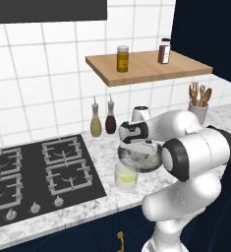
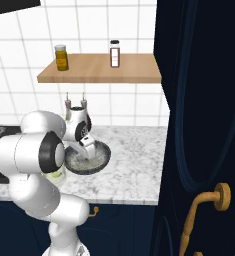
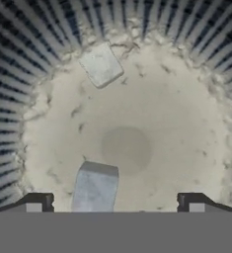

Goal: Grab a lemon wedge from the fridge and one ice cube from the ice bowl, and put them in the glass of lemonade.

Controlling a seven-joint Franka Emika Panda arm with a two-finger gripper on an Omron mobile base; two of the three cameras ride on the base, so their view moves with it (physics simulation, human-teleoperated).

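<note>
Hand view looks straight down into the ice bowl (image 3: 33, 74): ribbed dark wall ringing a pale, speckled floor. Two dark fingertips (image 3: 36, 202) at 7 and 5 o'clock, spread wide with nothing between them; gripper (image 3: 115, 205) open. One ice cube (image 3: 94, 189) just inside the left tip at 6 o'clock, a second ice cube (image 3: 101, 64) at 11 o'clock against the wall.

Left base view adds, nearest the counter edge, the glass of lemonade (image 1: 126, 175) holding pale yellow-green liquid, touching or just short of the bowl's rim at its 7 o'clock; cannot tell which. Gripper poised over the bowl. Black hob (image 1: 33, 177) at 9 o'clock. Farther back, two slim bottles (image 1: 96, 123), a grey cup of wooden utensils (image 1: 199, 106) at 2 o'clock. On the wooden shelf (image 1: 146, 66), a yellow jar (image 1: 122, 59) and a dark jar (image 1: 163, 51); labels too small to read.

Right base view partly hides the glass behind the arm, shows a navy door (image 2: 204, 125) with brass handle (image 2: 209, 202) at 4 o'clock.
</note>
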